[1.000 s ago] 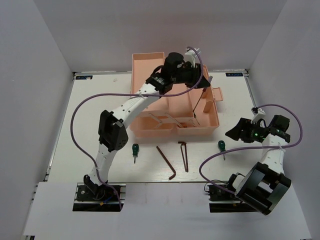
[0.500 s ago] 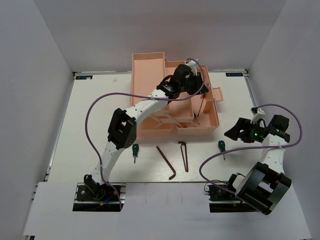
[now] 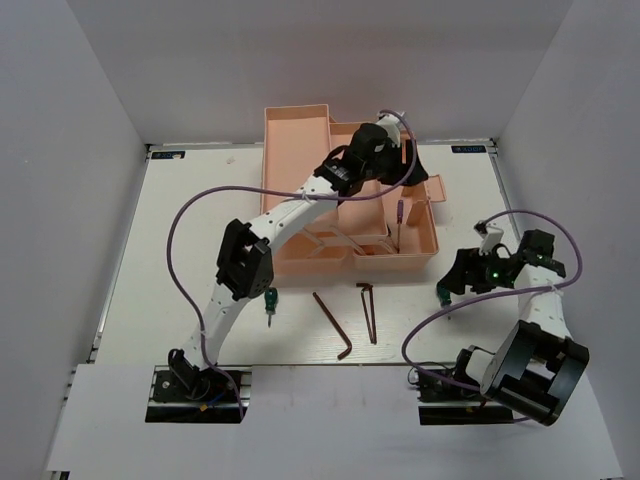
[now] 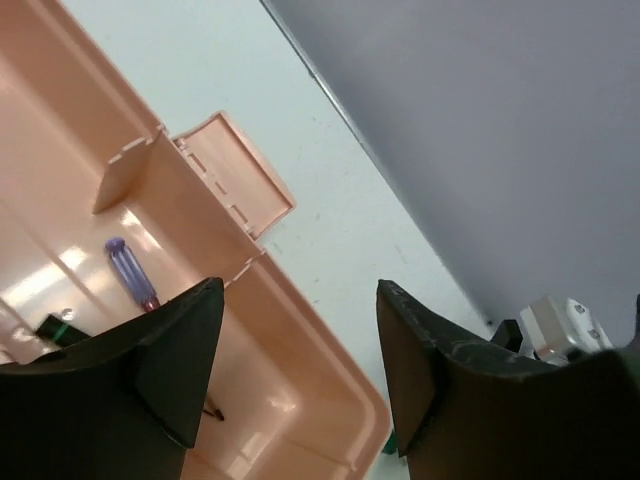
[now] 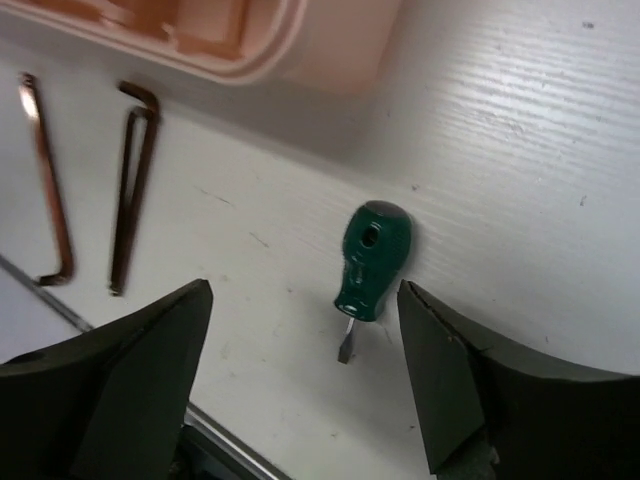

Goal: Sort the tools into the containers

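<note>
Tabletop (image 3: 170, 240) white, scuffed, grey walls (image 3: 80, 90) around; pink toolbox (image 3: 400, 262) toward back

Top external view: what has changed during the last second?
The left gripper opened and let the purple driver drop into the toolbox. The right gripper, open, moved left and nearer, over the right-hand green screwdriver. The hex keys, the other green screwdriver and the toolbox stayed put.

No legible text in any view. Two small blue marks (image 3: 166, 154) on the far edge of the table (image 3: 180, 220) (one near each far corner) are too small to read. Toolbox (image 3: 296, 130) and green-handled screwdriver (image 5: 372, 258): no lettering made out.
</note>
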`<control>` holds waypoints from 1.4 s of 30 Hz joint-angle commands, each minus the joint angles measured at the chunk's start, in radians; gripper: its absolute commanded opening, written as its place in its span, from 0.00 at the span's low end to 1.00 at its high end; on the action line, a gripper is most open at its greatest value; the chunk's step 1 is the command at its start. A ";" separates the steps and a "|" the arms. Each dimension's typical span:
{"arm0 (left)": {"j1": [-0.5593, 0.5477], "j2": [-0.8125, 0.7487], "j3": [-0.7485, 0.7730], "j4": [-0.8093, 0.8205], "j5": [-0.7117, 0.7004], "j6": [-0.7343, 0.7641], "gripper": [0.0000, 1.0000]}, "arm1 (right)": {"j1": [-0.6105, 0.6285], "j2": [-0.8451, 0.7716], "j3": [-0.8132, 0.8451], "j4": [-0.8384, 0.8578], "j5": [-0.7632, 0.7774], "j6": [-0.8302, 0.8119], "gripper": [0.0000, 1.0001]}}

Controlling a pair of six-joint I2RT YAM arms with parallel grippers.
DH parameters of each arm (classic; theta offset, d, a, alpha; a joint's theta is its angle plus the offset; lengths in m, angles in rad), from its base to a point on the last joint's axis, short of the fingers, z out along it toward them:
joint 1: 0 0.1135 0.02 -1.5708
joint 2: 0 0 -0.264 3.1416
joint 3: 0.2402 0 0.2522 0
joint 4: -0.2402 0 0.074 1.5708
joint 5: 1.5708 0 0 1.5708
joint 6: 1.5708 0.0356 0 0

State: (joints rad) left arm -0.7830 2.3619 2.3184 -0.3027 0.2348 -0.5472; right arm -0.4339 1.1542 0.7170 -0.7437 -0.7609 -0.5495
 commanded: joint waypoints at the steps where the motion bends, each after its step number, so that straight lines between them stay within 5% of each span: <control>1: -0.082 -0.239 -0.069 -0.096 -0.087 0.200 0.73 | 0.059 -0.002 -0.066 0.075 0.185 -0.009 0.79; 5: -0.199 -0.549 -0.307 -0.226 -0.496 0.395 0.73 | 0.144 0.013 -0.094 0.196 0.339 0.060 0.76; 8: -0.243 -0.781 -0.644 -0.216 -0.664 0.380 0.73 | 0.184 0.028 -0.106 0.224 0.385 0.085 0.76; 12: -0.266 -1.133 -1.058 -0.252 -0.807 0.248 0.73 | 0.219 0.055 -0.120 0.286 0.460 0.126 0.76; 17: -0.275 -1.426 -1.310 -0.346 -0.856 0.055 0.73 | 0.271 0.113 -0.123 0.317 0.497 0.178 0.66; 23: -0.275 -1.347 -1.424 -0.544 -0.878 -0.173 0.73 | 0.304 0.139 -0.143 0.340 0.549 0.203 0.55; 32: -0.303 -1.366 -1.551 -0.572 -0.856 -0.309 0.74 | 0.296 0.047 -0.117 0.227 0.502 0.148 0.03; 37: -0.303 -1.299 -1.576 -0.544 -0.856 -0.309 0.77 | 0.296 -0.060 0.016 -0.159 0.276 -0.028 0.00; 42: -0.303 -1.245 -1.639 -0.420 -0.856 -0.287 0.82 | 0.299 -0.074 0.180 -0.506 0.091 -0.382 0.00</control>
State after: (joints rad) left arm -1.0821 1.0927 0.7113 -0.8036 -0.6060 -0.8291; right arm -0.1371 1.0981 0.8097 -0.9535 -0.5144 -0.6868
